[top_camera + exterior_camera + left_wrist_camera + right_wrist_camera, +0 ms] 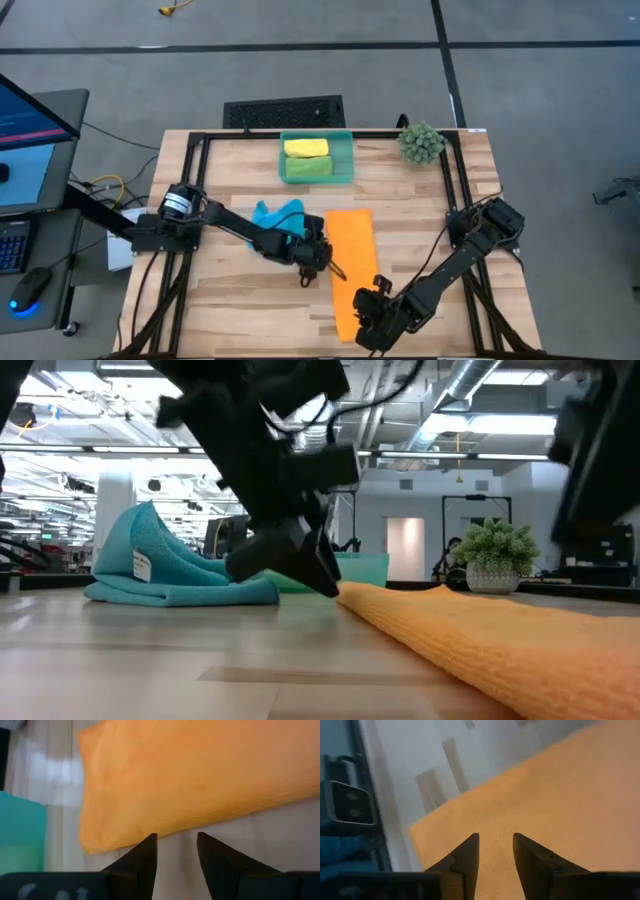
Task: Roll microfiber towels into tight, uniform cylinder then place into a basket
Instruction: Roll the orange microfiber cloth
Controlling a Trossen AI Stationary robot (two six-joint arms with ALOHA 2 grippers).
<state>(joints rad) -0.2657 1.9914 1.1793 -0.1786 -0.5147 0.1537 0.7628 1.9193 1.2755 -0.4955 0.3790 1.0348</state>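
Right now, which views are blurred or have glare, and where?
Low view: the left pincer is a dark silhouette against bright ceiling lights, and the near orange towel is soft. Left wrist view: a bright glare patch lies on the table beside the towel. Right wrist view: the towel's weave looks slightly blurred.

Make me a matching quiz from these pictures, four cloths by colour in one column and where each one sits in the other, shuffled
Column one:
1. yellow towel
2. green towel
3. blue towel
4. orange towel

Column two:
A. spread flat in a long strip on the table between the two arms
B. in the basket, on the side nearer the arms
C. crumpled on the table by the left arm
D. in the basket, on the side farther from the arms

Pairs: 1-D, 2-B, 3-C, 4-A
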